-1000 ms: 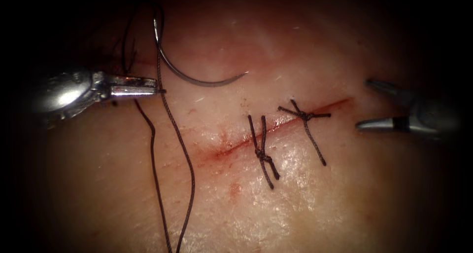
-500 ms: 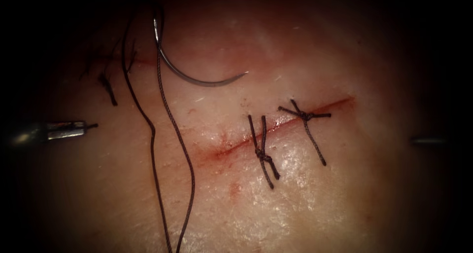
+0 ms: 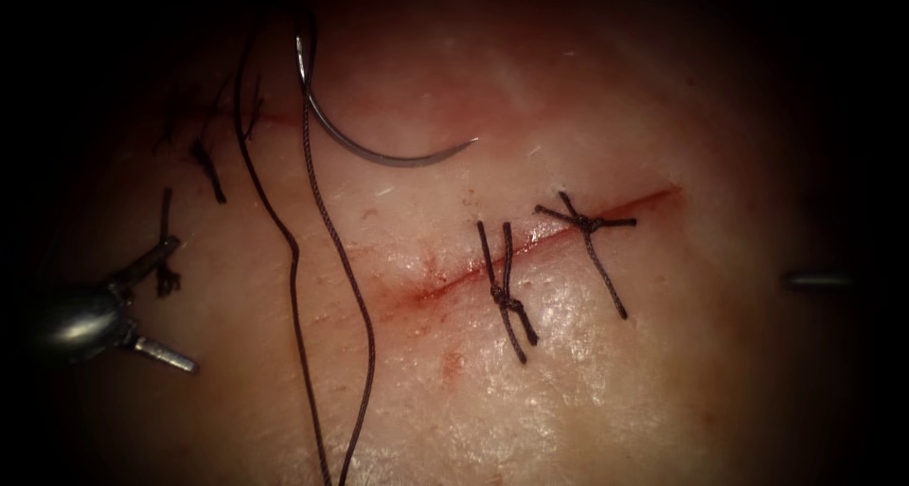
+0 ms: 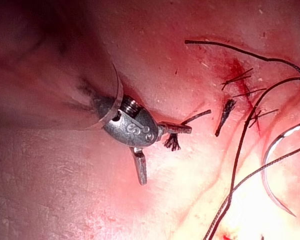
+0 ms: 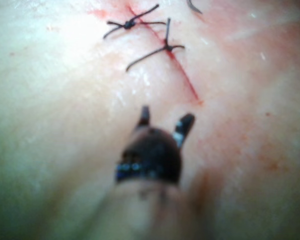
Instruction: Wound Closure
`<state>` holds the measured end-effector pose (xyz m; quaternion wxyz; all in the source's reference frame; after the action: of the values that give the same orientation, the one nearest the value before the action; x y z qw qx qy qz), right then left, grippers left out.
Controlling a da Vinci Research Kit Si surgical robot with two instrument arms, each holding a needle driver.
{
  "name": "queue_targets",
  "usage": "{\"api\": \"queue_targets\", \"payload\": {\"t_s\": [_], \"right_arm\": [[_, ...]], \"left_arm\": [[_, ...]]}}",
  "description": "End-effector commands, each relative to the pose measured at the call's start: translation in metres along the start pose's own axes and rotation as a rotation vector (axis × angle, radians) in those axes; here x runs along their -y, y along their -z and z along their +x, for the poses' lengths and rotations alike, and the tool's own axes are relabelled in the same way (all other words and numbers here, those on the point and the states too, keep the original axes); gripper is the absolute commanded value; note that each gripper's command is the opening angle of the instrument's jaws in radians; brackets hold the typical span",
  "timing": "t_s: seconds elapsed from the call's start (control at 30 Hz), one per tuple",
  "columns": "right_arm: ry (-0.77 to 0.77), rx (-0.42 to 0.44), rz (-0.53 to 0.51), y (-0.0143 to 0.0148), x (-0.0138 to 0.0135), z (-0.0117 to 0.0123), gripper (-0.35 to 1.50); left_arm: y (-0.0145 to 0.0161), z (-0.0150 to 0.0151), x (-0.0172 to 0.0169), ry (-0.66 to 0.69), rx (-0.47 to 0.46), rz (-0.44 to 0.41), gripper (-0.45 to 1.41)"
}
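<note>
Left tool [image 3: 156, 301] well left of the cut [image 3: 530, 244], jaws spread wide, holding nothing, one jaw beside a short cut end of thread [image 3: 167, 273]. Right tool [image 5: 165, 122] right of the cut, jaws parted, empty. Needle [image 3: 379, 150] lying free on the tissue [image 3: 587, 391] above the cut's left end, not in the tissue. Thread [image 3: 331, 259] trailing from it past the cut's left end. Two knotted stitches [image 3: 507, 297] across the cut.

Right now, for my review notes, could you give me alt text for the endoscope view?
The curved needle lies loose on the tissue above the cut, its thread trailing down, held by neither tool. The left tool sits at the left with jaws open and empty beside a cut end of thread. Two knotted stitches cross the cut.
</note>
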<state>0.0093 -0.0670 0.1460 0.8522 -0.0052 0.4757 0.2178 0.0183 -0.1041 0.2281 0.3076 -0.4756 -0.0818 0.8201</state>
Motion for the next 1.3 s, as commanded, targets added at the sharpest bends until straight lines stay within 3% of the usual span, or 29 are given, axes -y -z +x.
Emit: {"api": "queue_targets", "payload": {"t_s": [0.03, 0.13, 0.2, 0.33, 0.6, 0.63, 0.7, 0.73, 0.9, 0.93, 1.03, 1.13, 1.3], "right_arm": [[-0.002, 0.000, 0.005, -0.0007, 0.0009, -0.0004, 1.48], [-0.008, 0.000, 0.005, -0.0007, 0.0009, -0.0004, 1.48], [-0.007, -0.001, 0.007, -0.0007, 0.0009, -0.0005, 1.48], [-0.012, -0.002, 0.007, -0.0008, 0.0009, -0.0006, 1.48], [-0.030, -0.002, 0.005, -0.0009, 0.0008, -0.0006, 1.48], [-0.034, -0.002, 0.015, -0.0011, 0.0007, -0.0002, 1.48], [-0.039, -0.006, 0.045, -0.0014, 0.0005, 0.0005, 1.48], [-0.032, -0.011, 0.086, -0.0021, 0.0006, 0.0019, 1.45], [-0.008, 0.049, 0.129, -0.0038, 0.0019, 0.0053, 1.48], [-0.015, 0.047, 0.169, -0.0045, 0.0025, 0.0066, 1.48], [0.000, 0.008, 0.252, -0.0064, 0.0048, 0.0096, 1.32], [0.018, -0.009, 0.296, -0.0083, 0.0062, 0.0112, 1.25], [0.118, -0.030, 0.345, -0.0115, 0.0071, 0.0124, 1.21]], "left_arm": [[-0.0001, -0.0007, -0.0011, 0.000, 0.007, -0.007, 1.30], [0.0012, -0.0011, -0.0014, -0.003, 0.019, -0.012, 1.28], [0.0041, -0.0020, -0.0017, -0.007, 0.054, -0.015, 1.26], [0.0065, -0.0012, -0.0016, 0.008, 0.062, -0.009, 1.23], [0.0076, 0.0066, -0.0030, -0.002, 0.030, -0.018, 1.16], [0.0066, 0.0092, -0.0035, -0.020, -0.003, -0.033, 1.11], [0.0053, 0.0114, -0.0038, -0.031, -0.035, -0.041, 1.09], [0.0020, 0.0144, -0.0041, -0.040, -0.091, -0.075, 1.06], [-0.0047, 0.0182, -0.0046, -0.061, -0.119, -0.123, 1.06], [-0.0073, 0.0193, -0.0047, -0.076, -0.131, -0.144, 1.06], [-0.0112, 0.0208, -0.0046, -0.111, -0.163, -0.207, 1.01], [-0.0119, 0.0216, -0.0041, -0.123, -0.157, -0.263, 0.86], [-0.0115, 0.0211, -0.0038, -0.144, -0.161, -0.296, 0.84]]}}
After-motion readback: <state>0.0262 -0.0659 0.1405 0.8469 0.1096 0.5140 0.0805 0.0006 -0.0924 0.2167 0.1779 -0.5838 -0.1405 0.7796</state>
